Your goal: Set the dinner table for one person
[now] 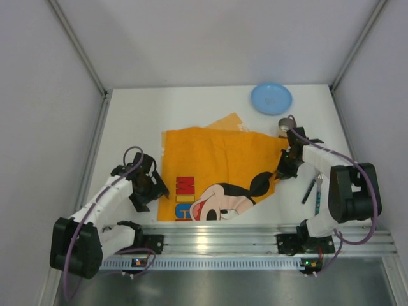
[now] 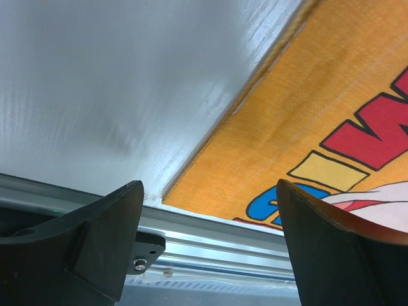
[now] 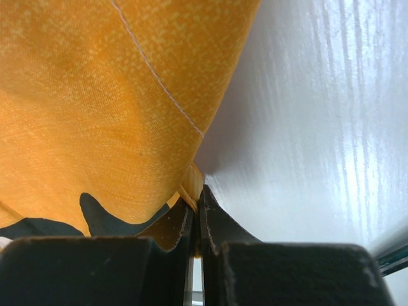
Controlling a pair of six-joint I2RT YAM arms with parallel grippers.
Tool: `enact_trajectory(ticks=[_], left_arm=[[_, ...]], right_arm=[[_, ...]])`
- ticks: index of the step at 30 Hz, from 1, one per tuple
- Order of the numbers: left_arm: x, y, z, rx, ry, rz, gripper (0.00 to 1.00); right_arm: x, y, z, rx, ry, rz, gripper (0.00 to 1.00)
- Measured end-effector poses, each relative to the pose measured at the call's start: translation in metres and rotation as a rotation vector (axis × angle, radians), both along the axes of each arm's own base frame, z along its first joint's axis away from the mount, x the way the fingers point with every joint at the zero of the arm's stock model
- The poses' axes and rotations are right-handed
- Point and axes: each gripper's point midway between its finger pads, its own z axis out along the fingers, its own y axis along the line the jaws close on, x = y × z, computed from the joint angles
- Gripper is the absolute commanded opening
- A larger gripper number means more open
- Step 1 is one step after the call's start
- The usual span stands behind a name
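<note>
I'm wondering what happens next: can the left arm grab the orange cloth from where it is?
Probably yes: the left gripper stands open beside the left edge of the orange cloth, with nothing between them.

Wide open lane down the left of the frame and along the top: bare dinner table, nothing to dodge. The middle is blanketed by the orange placemat, flat and low. Upper right gets tight, with the blue plate and a small metal cup just below it. Cutlery clutters the right side. The aluminium rail walls off the bottom.
</note>
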Motion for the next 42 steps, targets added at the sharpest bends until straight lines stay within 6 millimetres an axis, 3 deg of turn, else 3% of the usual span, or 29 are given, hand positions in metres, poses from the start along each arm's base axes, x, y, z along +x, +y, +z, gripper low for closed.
enact_trajectory(ticks=[8, 18, 22, 23, 24, 28, 32, 35, 37, 42], left_arm=[[-0.017, -0.011, -0.022, -0.01, 0.099, -0.044, 0.89], [-0.031, -0.033, -0.03, -0.119, 0.124, -0.06, 0.66], [-0.031, -0.045, -0.03, -0.174, 0.128, -0.06, 0.21], [-0.029, -0.048, -0.031, -0.189, 0.125, -0.065, 0.06], [-0.027, -0.051, -0.032, -0.204, 0.124, -0.066, 0.0], [-0.016, -0.064, -0.031, -0.259, 0.09, -0.089, 0.0], [0.005, -0.064, -0.022, -0.224, 0.031, -0.093, 0.0], [0.043, -0.065, 0.013, -0.189, -0.07, -0.092, 0.0], [0.092, -0.071, 0.062, -0.183, -0.205, -0.088, 0.0], [0.211, -0.065, 0.19, -0.197, -0.529, -0.038, 0.0]], right_arm=[[-0.012, -0.007, -0.006, -0.013, 0.024, -0.001, 0.0], [-0.012, -0.009, -0.006, -0.022, 0.02, 0.01, 0.0], [-0.012, -0.009, -0.006, -0.025, 0.019, 0.017, 0.0], [-0.012, -0.009, -0.006, -0.025, 0.018, 0.018, 0.0], [-0.012, -0.009, -0.006, -0.025, 0.018, 0.02, 0.0], [-0.012, -0.01, -0.006, -0.027, 0.017, 0.031, 0.0], [-0.014, -0.008, -0.004, -0.004, 0.026, 0.041, 0.0], [-0.009, -0.002, 0.012, 0.04, 0.033, 0.039, 0.0], [0.012, 0.005, 0.04, 0.081, -0.018, 0.044, 0.0], [0.101, 0.029, 0.143, 0.198, -0.264, 0.08, 0.0]])
